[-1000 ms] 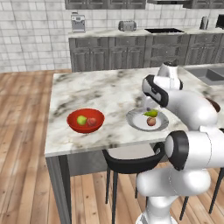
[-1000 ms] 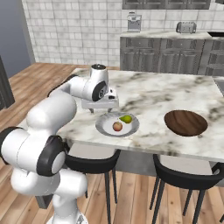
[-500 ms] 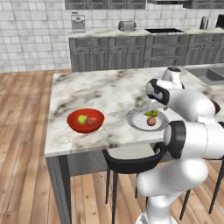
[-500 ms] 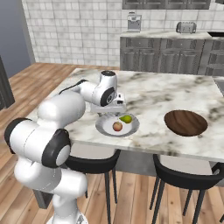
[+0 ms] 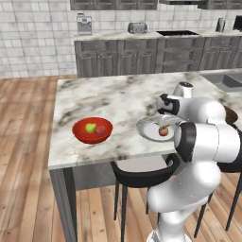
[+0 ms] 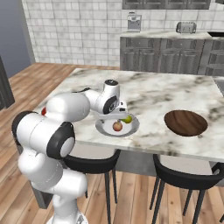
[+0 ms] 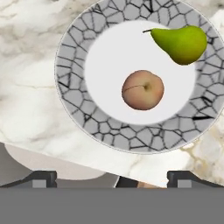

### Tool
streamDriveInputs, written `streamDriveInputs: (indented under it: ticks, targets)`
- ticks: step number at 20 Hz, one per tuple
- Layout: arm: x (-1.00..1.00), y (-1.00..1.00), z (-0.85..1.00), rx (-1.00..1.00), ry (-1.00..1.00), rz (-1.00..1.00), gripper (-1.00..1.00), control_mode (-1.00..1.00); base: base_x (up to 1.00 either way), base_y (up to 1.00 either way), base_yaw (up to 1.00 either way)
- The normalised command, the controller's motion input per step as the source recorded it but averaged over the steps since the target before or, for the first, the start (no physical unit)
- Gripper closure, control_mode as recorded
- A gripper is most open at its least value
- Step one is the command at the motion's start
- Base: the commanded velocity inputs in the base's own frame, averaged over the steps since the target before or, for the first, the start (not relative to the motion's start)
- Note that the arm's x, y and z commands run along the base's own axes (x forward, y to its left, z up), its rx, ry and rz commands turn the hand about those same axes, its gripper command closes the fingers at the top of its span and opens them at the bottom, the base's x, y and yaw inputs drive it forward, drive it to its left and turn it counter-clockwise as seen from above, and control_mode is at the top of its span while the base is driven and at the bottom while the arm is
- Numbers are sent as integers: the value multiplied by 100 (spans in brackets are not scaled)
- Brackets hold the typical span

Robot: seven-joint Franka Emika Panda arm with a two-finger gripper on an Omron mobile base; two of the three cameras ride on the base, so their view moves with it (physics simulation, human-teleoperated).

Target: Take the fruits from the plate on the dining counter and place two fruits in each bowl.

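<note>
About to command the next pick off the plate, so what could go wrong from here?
1. The reddish fruit is round and lies free on the smooth plate; the open gripper may nudge it so that it rolls.
2. The pear lies partly over the patterned rim and could be pushed off.
3. The plate sits close to the dining counter edge, so escaped fruit could fall.
</note>
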Motion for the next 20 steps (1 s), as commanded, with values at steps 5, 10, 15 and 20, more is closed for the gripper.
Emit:
streamDriveInputs:
  ticks: [5,10,15,20]
  targets:
    - [17,-3,-31,0,0,0,-100,-100,0,0,0]
    - [13,0,-8,0,0,-5,-100,-100,0,0,0]
    - [20,-2,-10,2,0,-11,-100,-100,0,0,0]
    - [8,-11,-25,10,0,-9,-100,-100,0,0,0]
